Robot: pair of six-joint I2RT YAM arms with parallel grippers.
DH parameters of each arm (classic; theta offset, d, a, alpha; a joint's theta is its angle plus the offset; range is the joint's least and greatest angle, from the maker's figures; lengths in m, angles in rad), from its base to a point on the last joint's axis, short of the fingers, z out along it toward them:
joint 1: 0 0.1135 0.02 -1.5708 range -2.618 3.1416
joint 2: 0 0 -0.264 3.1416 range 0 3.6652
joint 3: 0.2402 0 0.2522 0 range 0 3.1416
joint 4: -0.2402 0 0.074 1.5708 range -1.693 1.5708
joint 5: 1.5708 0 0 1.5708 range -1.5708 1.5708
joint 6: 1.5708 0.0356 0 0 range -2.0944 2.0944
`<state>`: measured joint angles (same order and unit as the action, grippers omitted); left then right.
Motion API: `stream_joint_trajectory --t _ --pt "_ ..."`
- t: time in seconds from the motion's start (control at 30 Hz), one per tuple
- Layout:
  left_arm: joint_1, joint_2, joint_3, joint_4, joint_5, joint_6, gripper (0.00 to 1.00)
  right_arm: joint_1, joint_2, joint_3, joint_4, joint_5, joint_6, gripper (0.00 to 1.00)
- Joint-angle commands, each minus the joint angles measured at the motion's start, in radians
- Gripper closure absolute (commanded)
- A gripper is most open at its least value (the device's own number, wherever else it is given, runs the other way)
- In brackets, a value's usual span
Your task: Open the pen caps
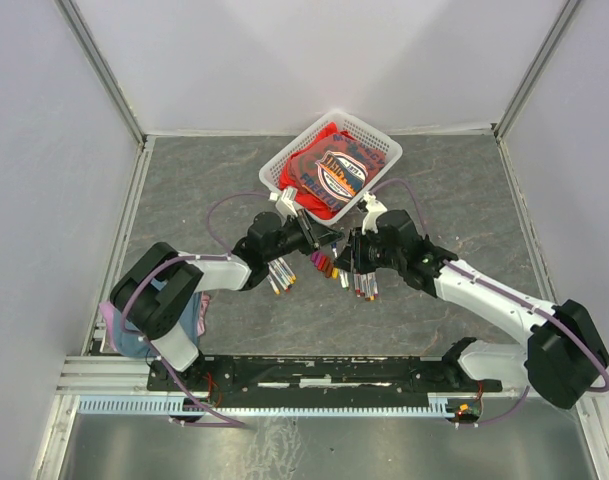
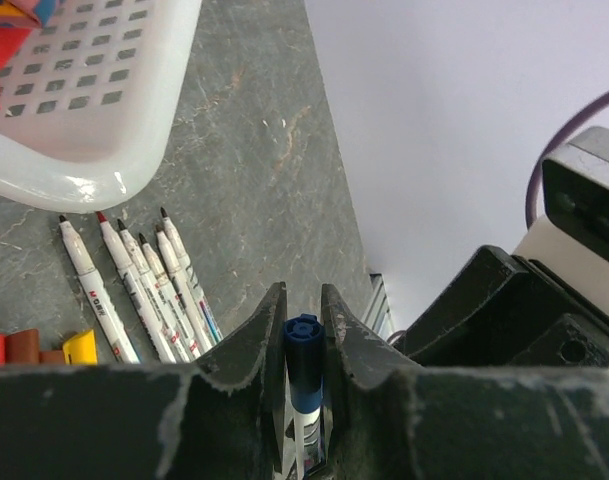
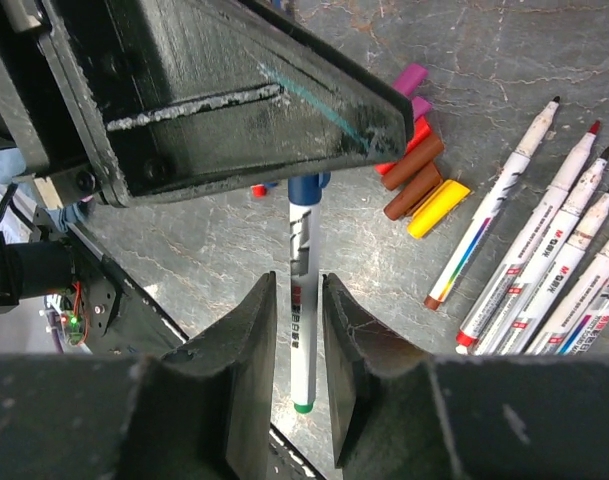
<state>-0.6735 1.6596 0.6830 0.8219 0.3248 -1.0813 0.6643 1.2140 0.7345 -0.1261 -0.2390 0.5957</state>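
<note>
Status: mostly through, by our read.

One pen is in work. The left hand [image 2: 303, 293] is clamped narrow on the blue cap [image 2: 303, 340], held between the two arms and, as far as we can judge, off the tabletop [image 2: 254, 150]. The cap sits on the barrel [image 3: 301, 240], not yet off. The right hand [image 3: 299, 280] straddles that barrel lower down, with a sliver of gap on each side, so we read it as loose, not gripping. No pull is possible until it bites.

Done: the loose caps [image 3: 416, 160] lie in a tight bunch on the tabletop, just beside a row of bare-tipped pens [image 2: 149, 290].

Counts:
- Capped pens: 1, the one in hand. We see no other.
- Loose caps: 6 clear in the right wrist view (1 magenta, 1 purple, 1 red, 2 brown, 1 yellow). A red scrap shows under the left hand and may be a seventh; we can't tell.
- Bare pens beside the caps: at least 5. The row runs off the frame edge.
- A second cluster of pens [image 1: 281, 276] lies by the left forearm in the top view. It is too small to count, or to tell capped from bare.
- Baskets: 1 white basket [image 1: 296, 145] holding 1 red bag [image 1: 329, 170].

Left: this blue cap, plus whatever that second cluster hides.
</note>
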Motion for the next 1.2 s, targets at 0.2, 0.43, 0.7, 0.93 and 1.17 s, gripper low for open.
stream_joint_trajectory --t 0.2,0.43,0.7,0.93,1.17 --pt "0.008 0.035 -0.009 0.215 0.085 -0.128 0.97 -0.017 0.052 0.004 0.122 -0.066 0.030 0.76" --pt "0.015 0.032 -0.011 0.200 0.054 -0.125 0.97 -0.024 0.066 0.020 0.047 -0.009 -0.009 0.99" --pt "0.003 -0.043 0.098 -0.225 -0.307 0.036 0.97 0.025 0.123 0.099 -0.169 0.328 -0.102 0.99" --pt "-0.003 -0.039 0.147 -0.274 -0.489 0.009 0.97 0.092 0.177 0.103 -0.200 0.544 -0.115 0.99" --pt "0.023 -0.030 0.088 -0.087 -0.428 0.005 0.97 0.075 0.108 0.032 -0.097 0.373 -0.096 0.99"
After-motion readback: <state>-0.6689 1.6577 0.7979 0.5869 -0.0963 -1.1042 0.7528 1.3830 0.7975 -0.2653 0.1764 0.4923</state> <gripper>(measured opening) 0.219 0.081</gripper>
